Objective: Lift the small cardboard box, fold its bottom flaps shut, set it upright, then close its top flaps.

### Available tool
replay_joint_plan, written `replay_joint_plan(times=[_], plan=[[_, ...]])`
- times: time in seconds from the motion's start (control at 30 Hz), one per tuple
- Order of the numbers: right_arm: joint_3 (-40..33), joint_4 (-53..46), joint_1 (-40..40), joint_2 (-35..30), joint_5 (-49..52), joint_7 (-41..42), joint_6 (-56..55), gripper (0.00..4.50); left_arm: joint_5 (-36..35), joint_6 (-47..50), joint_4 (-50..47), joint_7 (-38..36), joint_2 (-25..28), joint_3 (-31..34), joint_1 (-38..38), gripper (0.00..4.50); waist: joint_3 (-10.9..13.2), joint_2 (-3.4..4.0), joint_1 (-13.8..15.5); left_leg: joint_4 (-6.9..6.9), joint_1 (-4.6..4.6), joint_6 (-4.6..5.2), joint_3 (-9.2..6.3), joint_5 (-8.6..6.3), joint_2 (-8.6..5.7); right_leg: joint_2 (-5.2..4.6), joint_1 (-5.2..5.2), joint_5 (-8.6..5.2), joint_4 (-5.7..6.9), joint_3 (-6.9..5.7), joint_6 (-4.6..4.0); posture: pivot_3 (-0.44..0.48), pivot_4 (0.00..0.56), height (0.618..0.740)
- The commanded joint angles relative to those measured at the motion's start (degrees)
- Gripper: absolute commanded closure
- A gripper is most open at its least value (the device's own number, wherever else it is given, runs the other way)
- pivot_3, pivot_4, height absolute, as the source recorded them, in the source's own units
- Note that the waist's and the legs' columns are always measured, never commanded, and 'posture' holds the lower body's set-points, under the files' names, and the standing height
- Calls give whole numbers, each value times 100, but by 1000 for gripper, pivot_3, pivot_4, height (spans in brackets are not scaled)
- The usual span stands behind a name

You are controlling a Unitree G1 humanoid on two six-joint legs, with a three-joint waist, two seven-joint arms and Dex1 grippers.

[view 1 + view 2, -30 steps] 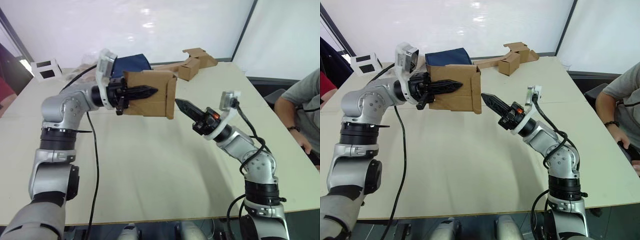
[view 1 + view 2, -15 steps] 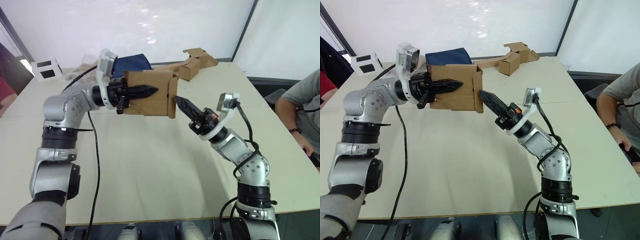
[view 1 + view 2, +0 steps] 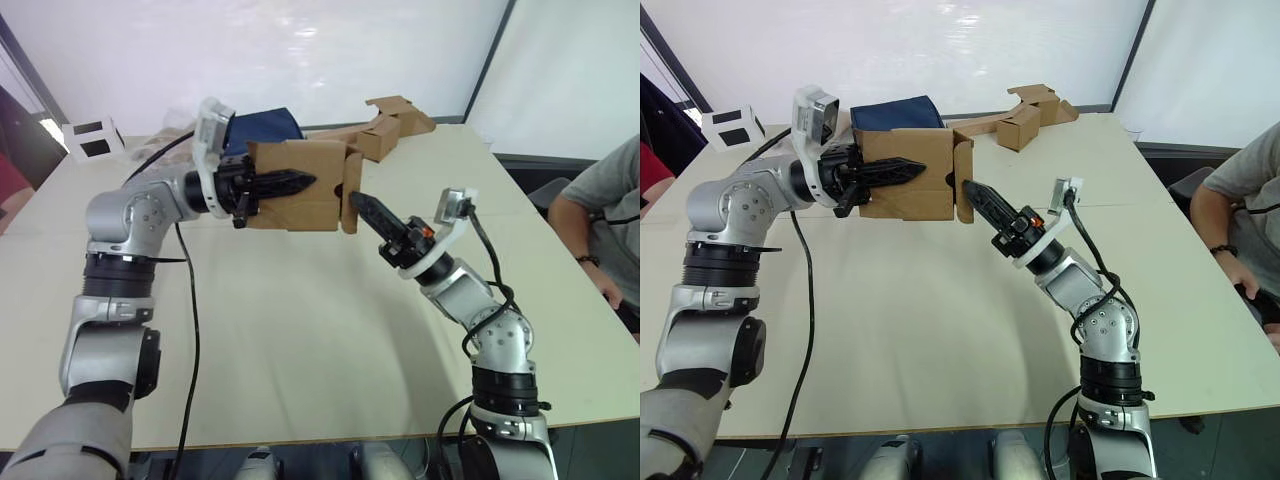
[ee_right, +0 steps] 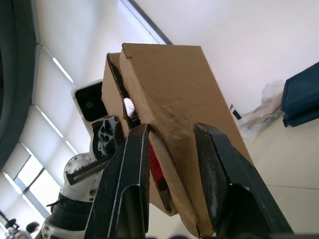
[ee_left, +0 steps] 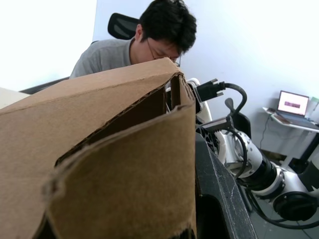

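A small white device with dark panels [image 3: 88,138] sits at the far left corner of the tabletop [image 3: 300,330], well to the left of the small cardboard box [image 3: 295,185]. The left gripper [image 3: 290,182] is clamped on that box, one black finger lying along the box's near wall, and holds it in the air above the tabletop, lying on its side. Just behind the box a dark blue fabric item [image 3: 262,128] rests on the tabletop, with crumpled clear plastic [image 3: 172,125] beside it. The box's end that faces away from the left gripper carries the bottom flaps [image 3: 349,193], one of them standing nearly flat across that end. The right gripper [image 3: 364,204] touches that flap with its tip; in the right wrist view its two fingers [image 4: 124,184] stand a little apart, with the flap's edge between them. Beyond the box, farther back on the tabletop, lies a cluster of joined brown cardboard boxes [image 3: 395,122]. At the right edge of the tabletop sits a person [image 3: 600,215] in a grey shirt.
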Motion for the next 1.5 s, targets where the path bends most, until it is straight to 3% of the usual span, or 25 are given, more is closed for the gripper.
replay_joint_plan(times=[0.03,1.1,1.5], plan=[[-54,-89,-136,56,78,12,-93,3122,-120,20,-244,-34,19,99,-86,4500,0,0,0,0,0,0,0,0,0,0,0,0,0,0,0,0,150,740],[519,-577,62,1050,343,-436,-49,3122,29,-409,246,276,-363,212,-263,4500,0,0,-1,0,0,-2,-1,1,0,0,-2,0,1,0,0,0,150,740],[459,-674,411,622,356,-342,57,3122,65,-456,324,254,-303,244,-281,4500,0,0,-4,-1,0,0,-1,0,0,0,-3,0,2,0,0,0,150,740]])
